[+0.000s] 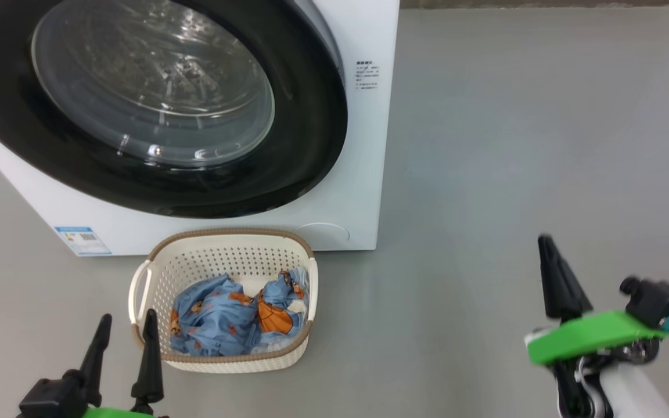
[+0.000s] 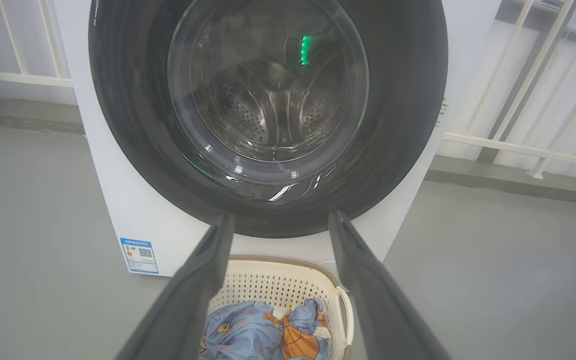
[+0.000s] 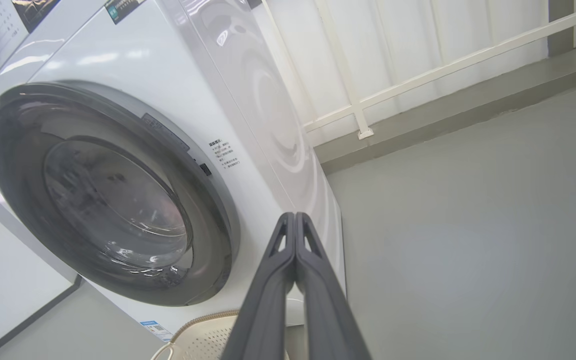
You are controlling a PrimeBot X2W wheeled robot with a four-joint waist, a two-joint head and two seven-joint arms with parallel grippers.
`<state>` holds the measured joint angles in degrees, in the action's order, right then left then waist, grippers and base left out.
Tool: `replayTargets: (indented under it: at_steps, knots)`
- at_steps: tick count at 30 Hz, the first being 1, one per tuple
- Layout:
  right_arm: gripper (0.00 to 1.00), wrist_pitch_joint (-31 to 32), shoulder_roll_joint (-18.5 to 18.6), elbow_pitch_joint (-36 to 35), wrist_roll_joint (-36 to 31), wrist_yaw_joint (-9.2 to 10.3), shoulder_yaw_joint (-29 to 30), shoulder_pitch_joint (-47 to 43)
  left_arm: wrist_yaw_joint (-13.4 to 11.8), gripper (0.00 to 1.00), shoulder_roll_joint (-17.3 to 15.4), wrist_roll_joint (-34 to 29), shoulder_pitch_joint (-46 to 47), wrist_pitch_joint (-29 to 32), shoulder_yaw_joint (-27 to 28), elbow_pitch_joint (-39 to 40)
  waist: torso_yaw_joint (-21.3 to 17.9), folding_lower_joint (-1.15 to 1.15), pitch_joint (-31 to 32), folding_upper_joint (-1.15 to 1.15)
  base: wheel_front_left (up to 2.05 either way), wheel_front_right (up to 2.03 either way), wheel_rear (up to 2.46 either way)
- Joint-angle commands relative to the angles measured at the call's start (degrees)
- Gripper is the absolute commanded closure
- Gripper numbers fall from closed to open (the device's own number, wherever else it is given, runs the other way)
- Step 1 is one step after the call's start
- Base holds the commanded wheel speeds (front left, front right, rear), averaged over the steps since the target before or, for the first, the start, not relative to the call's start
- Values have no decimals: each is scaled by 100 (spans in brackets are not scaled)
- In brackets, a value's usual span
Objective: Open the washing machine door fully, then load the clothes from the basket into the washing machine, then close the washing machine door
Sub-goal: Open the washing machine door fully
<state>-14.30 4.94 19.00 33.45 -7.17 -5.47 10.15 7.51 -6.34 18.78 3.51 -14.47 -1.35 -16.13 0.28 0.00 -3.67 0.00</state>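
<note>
The grey floor (image 1: 514, 116) is smooth. Far back, a white railing (image 2: 518, 148) stands on a low grey ledge (image 2: 518, 182).

Laundry area, white washing machine (image 1: 369, 145), basket (image 1: 230, 233) on bare grey floor (image 1: 514, 145), white railing (image 2: 518, 148) behind

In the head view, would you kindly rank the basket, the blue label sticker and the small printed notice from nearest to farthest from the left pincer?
From the left pincer:
1. The basket, just to its right on the floor.
2. The blue label sticker, ahead, low on the washer.
3. The printed notice, high at the washer's right edge.
</note>
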Motion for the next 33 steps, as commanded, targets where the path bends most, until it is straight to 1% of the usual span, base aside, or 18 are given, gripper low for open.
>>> replayTargets:
  at_steps: [1,6,12,13,16,20,23,25,27,33]
  knots:
    - [100,-70,-12,-185,243,-32,-120,331,-2,0,-70,46,137,-52,154,151,46,0,-41,0,0,0,0]
    - [100,-70,-23,-529,1238,-32,-177,894,-2,0,-49,98,260,-52,58,173,181,0,-222,0,0,0,0]
    - [100,-70,212,-766,2680,-32,-253,1567,-2,0,-44,164,477,-52,-95,220,435,0,-516,0,0,0,0]
    - [100,-70,212,-766,2680,-32,-253,1567,-2,0,-44,164,477,-52,-95,220,435,0,-516,0,0,0,0]
    - [100,-70,392,-760,3551,-32,-317,1911,-2,0,-39,199,594,-52,-163,244,575,0,-687,0,0,0,0]
    - [100,-1,827,-760,4549,-32,-578,2366,-2,0,-1,254,740,-52,-258,280,759,0,-919,0,0,0,0]
    - [100,309,1126,-678,5068,-32,-727,2687,-2,0,32,285,853,-52,-362,294,904,0,-1088,0,0,0,0]
    - [100,665,1266,-591,5391,-32,-793,2877,-2,0,52,307,935,-52,-446,292,1009,0,-1192,0,0,0,0]
    - [100,1087,1414,-345,5603,-32,-865,3042,-2,0,73,333,1008,-52,-522,286,1112,0,-1284,0,0,0,0]
    - [100,2336,1539,91,6233,-32,-820,3622,-2,0,144,425,1167,-52,-707,255,1340,0,-1588,0,0,0,0]
